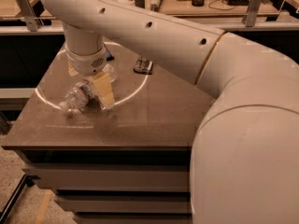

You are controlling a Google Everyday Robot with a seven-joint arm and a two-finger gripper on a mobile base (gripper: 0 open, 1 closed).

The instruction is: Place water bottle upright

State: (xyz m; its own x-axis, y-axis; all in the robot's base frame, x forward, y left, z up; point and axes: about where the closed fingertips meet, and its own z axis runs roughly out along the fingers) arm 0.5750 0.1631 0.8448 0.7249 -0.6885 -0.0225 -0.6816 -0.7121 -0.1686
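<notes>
**A:** Where is the clear ribbed plastic water bottle (77, 97)?

**B:** It lies on its side on the left part of the brown square-topped table (163, 111), slanting from near-left to far-right. It sits just inside the thin white ring (135, 88) marked on the top.

**A:** And the robot's two-finger gripper (91, 87)?

**B:** Directly over the bottle's middle, hanging from the thick cream arm (154, 31) that reaches in from the right. The tan fingers (105, 91) are spread. One stands at the bottle's right side, and only a sliver of the other shows at the far left under the wrist.

**A:** Why come down that way?

**B:** My guess is that it wants the bottle between the pads, across the narrow width, so that a squeeze holds the ribs squarely. It looks like the reach-and-straddle step, with nothing lifted yet.

**A:** Which end is the cap?

**B:** The near-left one, though the wrist hides part of the bottle (and the clear plastic blends into the tabletop).

**A:** Any risks?

**B:** Thin plastic may dent or roll away from a pad that touches first. Tipping it upright needs a firm hold, well off the middle.

**A:** Anything else nearby?

**B:** A small flat dark object (143, 65) lies farther back, well apart from the bottle, so I doubt it will interfere.
</notes>
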